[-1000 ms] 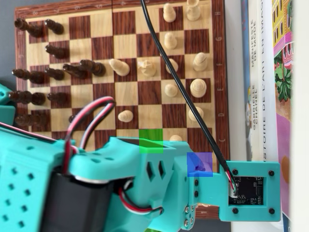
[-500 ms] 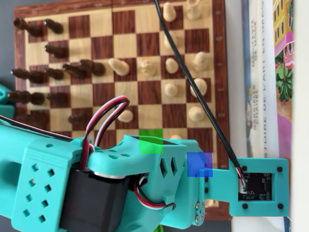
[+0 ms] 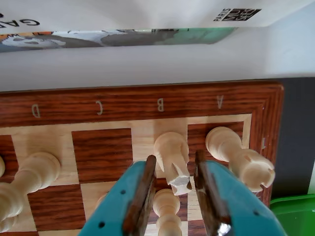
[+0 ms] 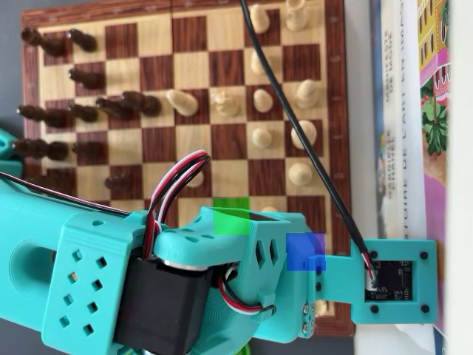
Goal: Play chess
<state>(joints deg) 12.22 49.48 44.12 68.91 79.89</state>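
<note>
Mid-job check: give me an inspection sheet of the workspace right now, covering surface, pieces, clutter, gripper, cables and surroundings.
Surface: wooden chessboard, files A to D lettered on its border in the wrist view.
Job's things: white knight on the B file, white rook on A beside it, dark pieces along the board's left side in the overhead view.
Clutter: nothing seen on the board.
Gripper: gripper open, fingers either side of the knight, not clamped.
Cables: black cable crossing over the board.
Surroundings: books by the board.

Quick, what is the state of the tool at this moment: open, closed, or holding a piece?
Tool: open, its two fingers on either side of the pale wooden knight on the B-file square, not yet closed on it.
</note>
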